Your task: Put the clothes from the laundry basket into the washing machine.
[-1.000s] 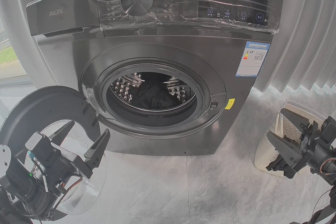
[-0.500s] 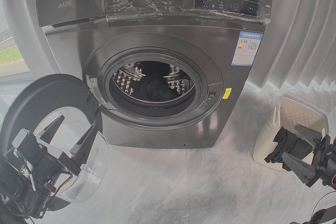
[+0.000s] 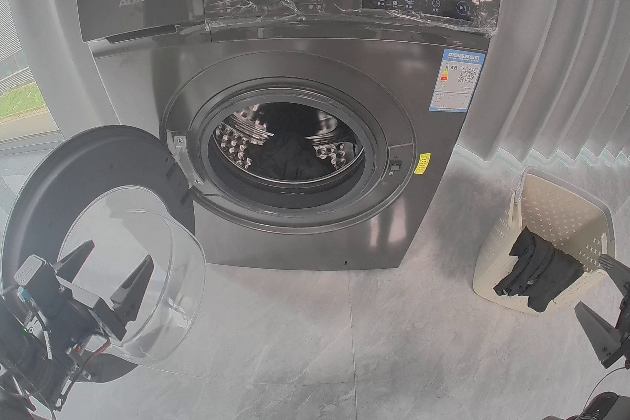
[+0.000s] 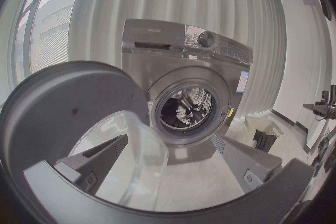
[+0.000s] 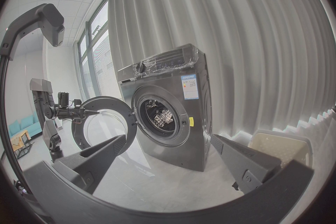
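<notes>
Right gripper (image 3: 588, 282) withdrew from clothes (image 3: 538, 270) (jaws spread).

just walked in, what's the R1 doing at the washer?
It is loading laundry, and nothing is in hand at this moment. The washing machine has its door swung open on the robot's left, and dark clothes lie in the drum. One dark garment is draped over the near rim of the laundry basket, which stands on the floor to the machine's right. The right gripper is beside the basket, open and empty. The left gripper is in front of the door, also open and empty.
</notes>
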Robot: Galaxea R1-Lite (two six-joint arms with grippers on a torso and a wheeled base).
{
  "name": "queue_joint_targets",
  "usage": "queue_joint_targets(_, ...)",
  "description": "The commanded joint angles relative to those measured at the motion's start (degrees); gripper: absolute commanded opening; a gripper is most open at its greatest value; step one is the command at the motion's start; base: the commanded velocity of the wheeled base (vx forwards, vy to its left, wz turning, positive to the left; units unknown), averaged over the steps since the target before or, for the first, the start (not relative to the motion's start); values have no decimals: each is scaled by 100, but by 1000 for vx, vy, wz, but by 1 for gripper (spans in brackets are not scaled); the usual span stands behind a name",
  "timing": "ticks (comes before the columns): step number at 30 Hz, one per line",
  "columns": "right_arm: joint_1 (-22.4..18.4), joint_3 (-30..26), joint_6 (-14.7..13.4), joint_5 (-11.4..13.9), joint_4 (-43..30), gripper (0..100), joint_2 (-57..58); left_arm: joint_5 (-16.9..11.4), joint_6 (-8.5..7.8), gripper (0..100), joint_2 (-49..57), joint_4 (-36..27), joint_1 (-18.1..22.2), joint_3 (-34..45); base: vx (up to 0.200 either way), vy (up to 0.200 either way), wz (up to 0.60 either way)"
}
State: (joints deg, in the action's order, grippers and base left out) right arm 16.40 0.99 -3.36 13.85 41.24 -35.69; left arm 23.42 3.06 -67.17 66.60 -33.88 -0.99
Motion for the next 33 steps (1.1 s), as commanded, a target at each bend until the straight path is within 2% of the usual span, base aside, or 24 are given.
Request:
queue_joint_targets(1, -400, -99, 2, 4, -565, 100, 1056, 14, 221, 100, 1004, -850, 171, 99, 0, 0, 0)
queue_joint_targets(2, -462, -99, 2, 4, -723, 100, 1249, 5, 380, 100, 1224, -1211, 171, 99, 0, 0, 0)
queue_joint_targets(3, -462, -99, 2, 4, -723, 100, 1249, 5, 380, 100, 1224, -1211, 171, 99, 0, 0, 0)
queue_joint_targets(4, -638, -99, 11, 4, -1022, 100, 1618, -4, 643, 100, 1742, -1896, 197, 99, 0, 0, 0)
queue_joint_targets(6, -761, -99, 11, 4, -1241, 100, 1882, -4, 749, 100, 2138, -2309, 338, 99, 0, 0, 0)
queue_joint_targets(9, -910, -99, 20, 4, -1514, 100, 2172, -48, 784, 100, 2542, -2705, 531, 99, 0, 0, 0)
queue_joint_targets(10, -1051, -99, 20, 4, -1707, 100, 2357, -65, 784, 100, 2806, -2907, 716, 99, 0, 0, 0)
queue_joint_targets(11, -1104, -99, 20, 4, -1777, 100, 2427, -74, 784, 100, 2876, -2951, 795, 99, 0, 0, 0)
queue_joint_targets(15, -1640, -99, 178, 48, -2366, 100, 2937, -232, 775, 100, 3219, -3039, 1524, 99, 0, 0, 0)
queue_joint_targets(18, -1736, -99, 275, 39, -2955, 100, 3262, -338, 705, 100, 3447, -3100, 1911, 99, 0, 0, 0)
queue_joint_targets(20, -1719, -99, 266, 30, -3096, 100, 3306, -347, 696, 100, 3474, -3127, 1964, 99, 0, 0, 0)
queue_joint_targets(23, -1666, -99, 205, 4, -3781, 100, 3569, -355, 766, 100, 3562, -3188, 2113, 99, 0, 0, 0)
queue_joint_targets(27, -1666, -99, 213, -23, -3676, 100, 3569, -408, 810, 100, 3825, -3636, 2096, 99, 0, -50, 0)
queue_joint_targets(28, -1657, -99, 213, -14, -3676, 100, 3569, -461, 810, 100, 3905, -3786, 2087, 99, 0, -200, 0)
queue_joint_targets(30, -1657, -99, 213, -14, -3676, 100, 3569, -742, 784, 100, 4256, -4287, 2105, 99, 0, -200, 0)
queue_joint_targets(33, -1657, -99, 205, -23, -3676, 100, 3569, -1577, 784, 100, 5223, -5016, 2307, 99, 0, -200, 0)
